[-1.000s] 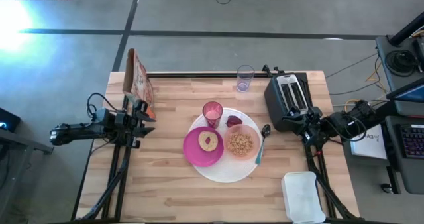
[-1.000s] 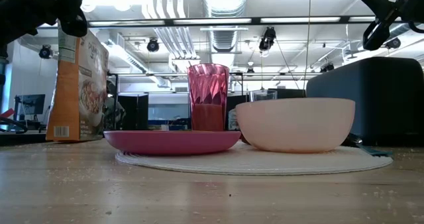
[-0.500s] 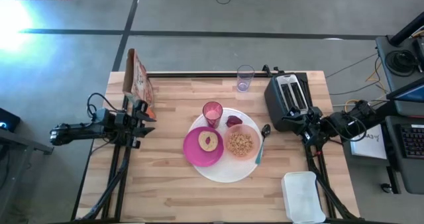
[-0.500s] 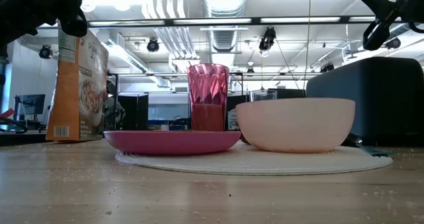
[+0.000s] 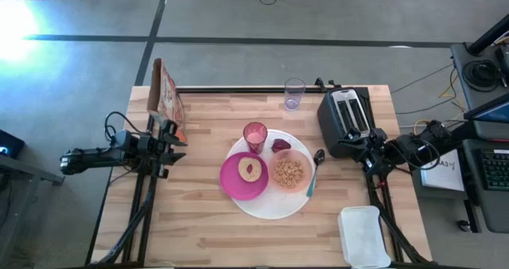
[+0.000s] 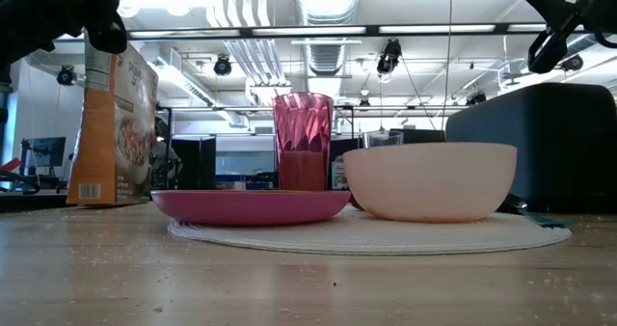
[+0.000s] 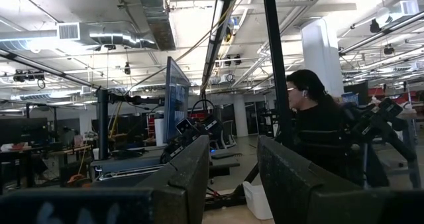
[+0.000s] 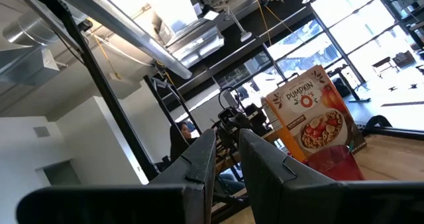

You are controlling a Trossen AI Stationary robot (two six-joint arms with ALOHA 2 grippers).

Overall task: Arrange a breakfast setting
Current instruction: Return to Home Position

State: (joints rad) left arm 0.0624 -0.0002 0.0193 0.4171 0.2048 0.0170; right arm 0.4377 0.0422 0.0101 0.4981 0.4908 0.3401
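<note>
A large white plate lies mid-table. On it rest a magenta plate with a round bagel, a peach bowl of cereal, a pink cup and a dark red piece. A teal-handled spoon lies along the white plate's right rim. My left gripper is raised at the table's left edge, open and empty. My right gripper is raised at the right edge beside the toaster, a narrow gap between its fingers, holding nothing.
A black toaster stands at the back right, a clear cup at the far edge, a cereal box at the back left, and a white tub at the near right corner. A person is in the room beyond the table.
</note>
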